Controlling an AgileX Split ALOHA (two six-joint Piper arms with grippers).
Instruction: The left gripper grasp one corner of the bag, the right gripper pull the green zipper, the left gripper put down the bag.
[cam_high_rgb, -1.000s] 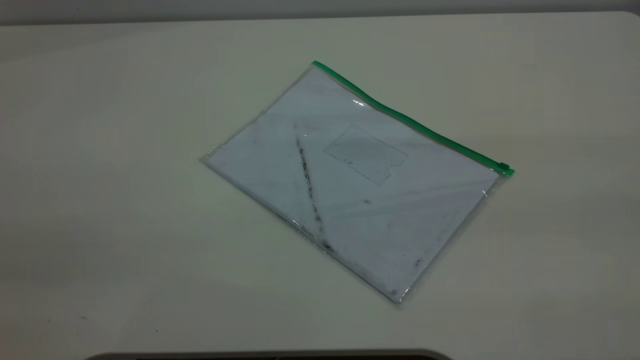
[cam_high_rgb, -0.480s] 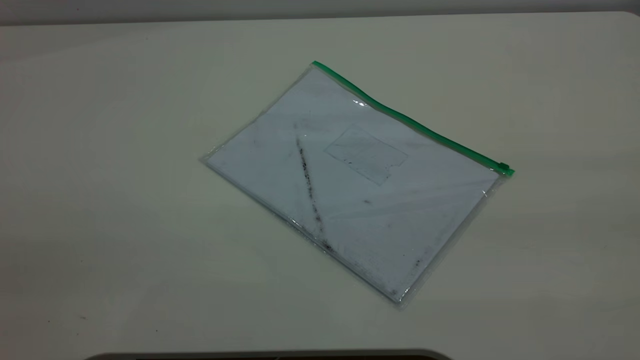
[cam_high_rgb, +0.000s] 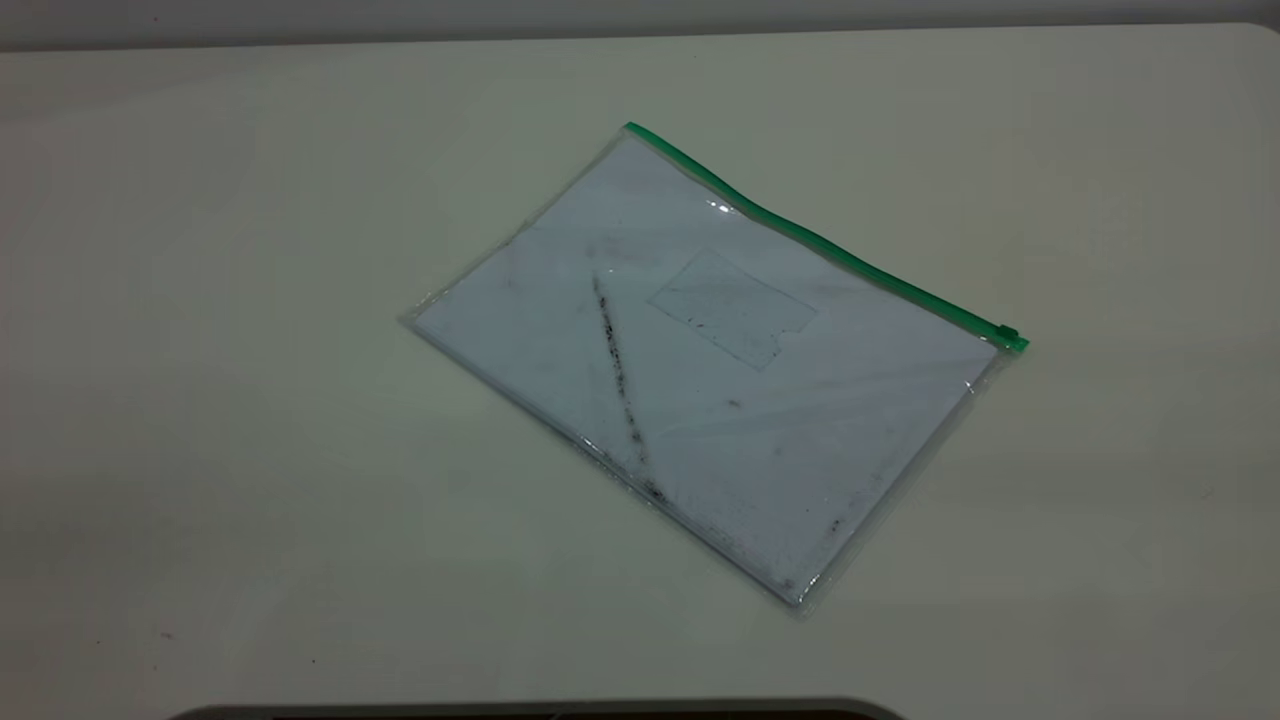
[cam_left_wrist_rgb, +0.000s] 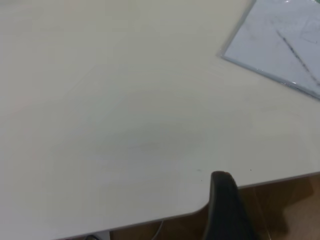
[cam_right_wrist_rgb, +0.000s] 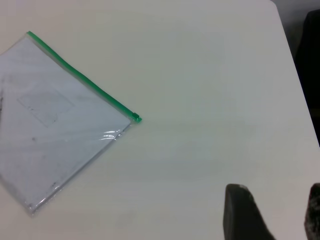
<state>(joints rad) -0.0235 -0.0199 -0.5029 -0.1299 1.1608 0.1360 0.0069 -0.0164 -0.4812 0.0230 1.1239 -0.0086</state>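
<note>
The bag (cam_high_rgb: 700, 360) lies flat on the white table (cam_high_rgb: 200, 400), a clear pouch with white sheets, a dark diagonal streak and a small card pocket. The green zipper (cam_high_rgb: 820, 240) runs along its far edge, with the slider tab (cam_high_rgb: 1008, 333) at the right end. The corner of the bag (cam_high_rgb: 632, 128) near the streak is on the near side. Neither gripper shows in the exterior view. The left gripper (cam_left_wrist_rgb: 272, 200) hangs over the table's edge, far from the bag (cam_left_wrist_rgb: 280, 45); one finger (cam_left_wrist_rgb: 225, 205) shows. The right gripper (cam_right_wrist_rgb: 277, 210) is part open and empty, away from the zipper (cam_right_wrist_rgb: 80, 75).
The table's front edge and a brown floor (cam_left_wrist_rgb: 280, 205) show in the left wrist view. A dark object (cam_right_wrist_rgb: 310, 65) stands beyond the table's side edge in the right wrist view. A dark rim (cam_high_rgb: 540, 710) lies at the near edge in the exterior view.
</note>
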